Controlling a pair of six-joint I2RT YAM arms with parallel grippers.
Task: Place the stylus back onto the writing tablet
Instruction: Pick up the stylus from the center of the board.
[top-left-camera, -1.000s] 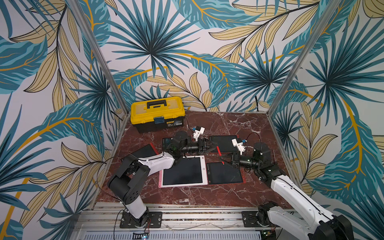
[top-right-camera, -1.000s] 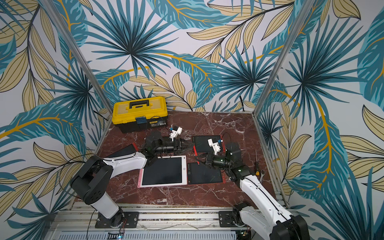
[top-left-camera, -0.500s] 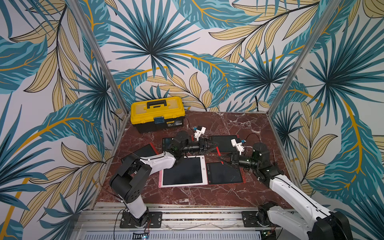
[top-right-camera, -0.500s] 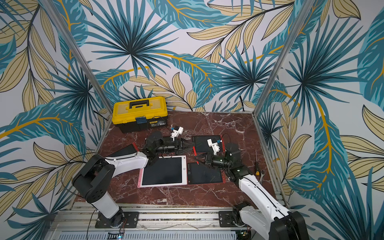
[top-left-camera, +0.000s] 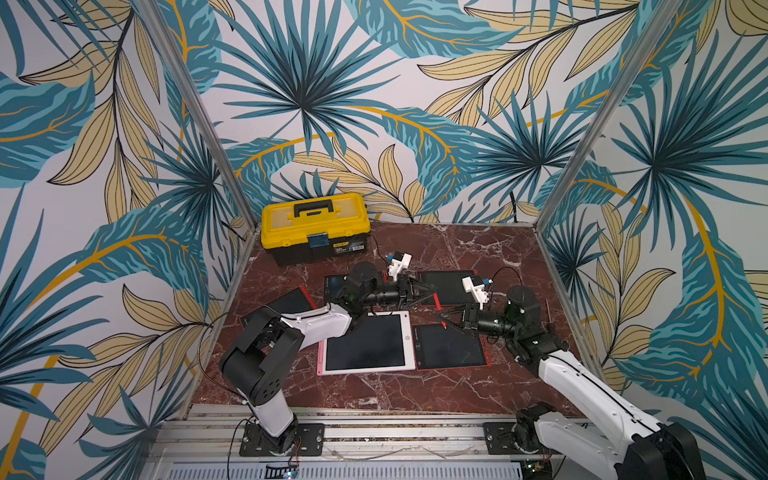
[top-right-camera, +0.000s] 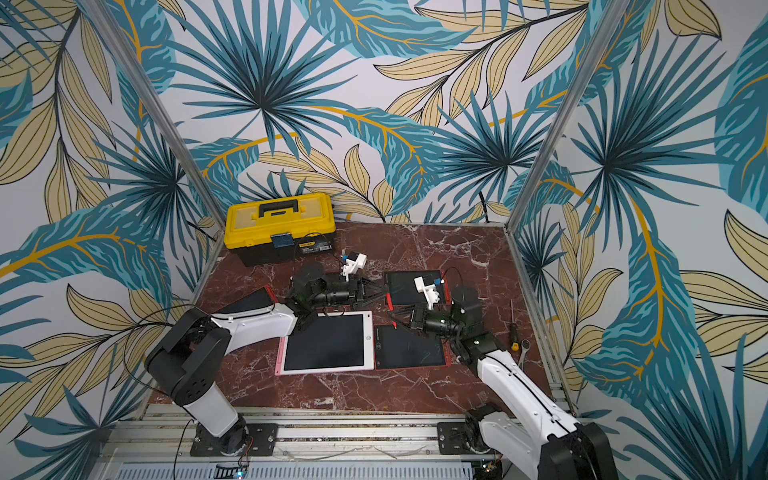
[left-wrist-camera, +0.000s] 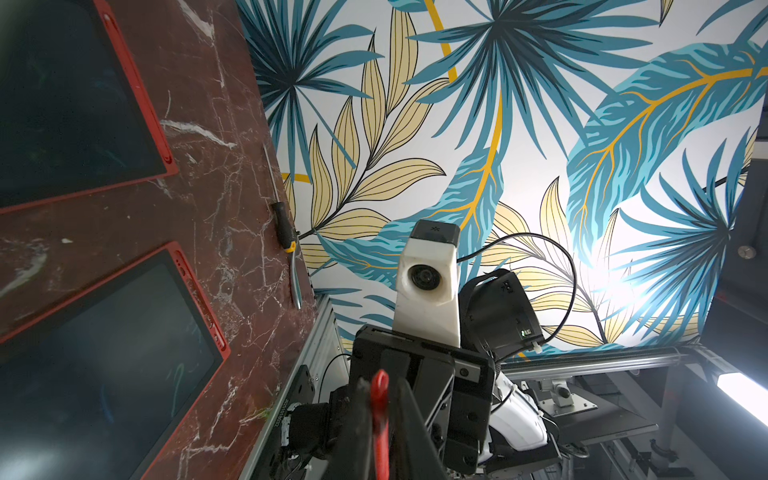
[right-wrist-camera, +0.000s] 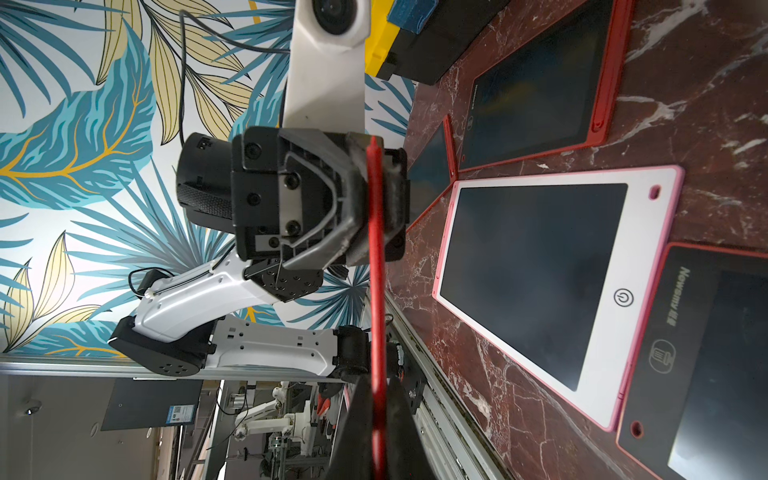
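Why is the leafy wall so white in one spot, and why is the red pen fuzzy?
Left wrist view: glare bleaches a patch of the leafy wall, and the red stylus blurs, being very near the lens. Right wrist view: it blurs only nearest the lens. Both top views: evenly lit.

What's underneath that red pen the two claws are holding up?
Under the pen: bare marble table and, about below its lower tip, the edge of a red-framed tablet. The right claw covers part of that edge, so what lies there can't be seen.
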